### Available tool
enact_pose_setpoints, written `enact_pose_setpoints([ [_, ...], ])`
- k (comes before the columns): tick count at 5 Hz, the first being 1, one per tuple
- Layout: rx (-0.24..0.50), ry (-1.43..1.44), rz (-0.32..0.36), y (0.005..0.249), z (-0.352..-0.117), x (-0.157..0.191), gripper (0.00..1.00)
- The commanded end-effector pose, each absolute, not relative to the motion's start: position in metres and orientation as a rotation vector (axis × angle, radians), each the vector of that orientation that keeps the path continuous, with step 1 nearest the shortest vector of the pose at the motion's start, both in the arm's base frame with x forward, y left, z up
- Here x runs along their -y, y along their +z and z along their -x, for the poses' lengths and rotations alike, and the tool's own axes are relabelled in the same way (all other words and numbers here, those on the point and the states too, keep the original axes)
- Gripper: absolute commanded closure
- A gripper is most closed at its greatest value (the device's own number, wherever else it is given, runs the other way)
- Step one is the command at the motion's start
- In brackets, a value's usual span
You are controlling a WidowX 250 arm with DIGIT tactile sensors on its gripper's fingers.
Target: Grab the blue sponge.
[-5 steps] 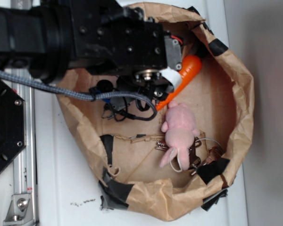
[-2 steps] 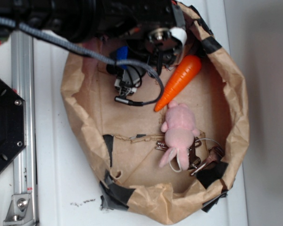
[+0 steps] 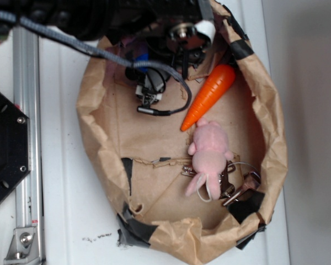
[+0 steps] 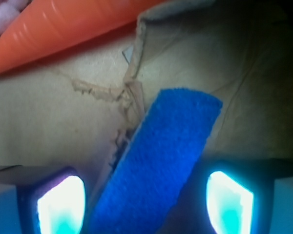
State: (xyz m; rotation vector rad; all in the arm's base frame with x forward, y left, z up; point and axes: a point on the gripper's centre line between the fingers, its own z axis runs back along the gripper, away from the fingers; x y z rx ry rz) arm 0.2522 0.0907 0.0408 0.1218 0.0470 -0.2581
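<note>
The flat, royal-blue rectangular sponge pad (image 4: pixel 161 165) lies slantwise on the brown paper floor of the taped paper bag (image 3: pixel 276 138), at its upper end near the orange toy carrot (image 4: pixel 73 27), likely where it was dropped loose. It sits directly between the two spread pads (image 4: pixel 61 204) of the end effector (image 4: pixel 145 202), which stands open astride it, gripping nothing yet.
</note>
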Motion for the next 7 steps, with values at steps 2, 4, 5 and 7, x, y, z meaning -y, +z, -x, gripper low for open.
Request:
enact_pose_setpoints([
  [2, -0.099, -0.083, -0.152, 0.033, -0.263, -0.093, 0.00],
  [4, -0.144, -0.146, -0.217, 0.019, -0.264, -0.088, 0.00],
  [5, -0.128, -0.129, -0.218, 0.022, -0.263, -0.088, 1.00],
  [7, -0.106, -0.169, -0.169, 0.032, -0.259, -0.086, 1.00],
])
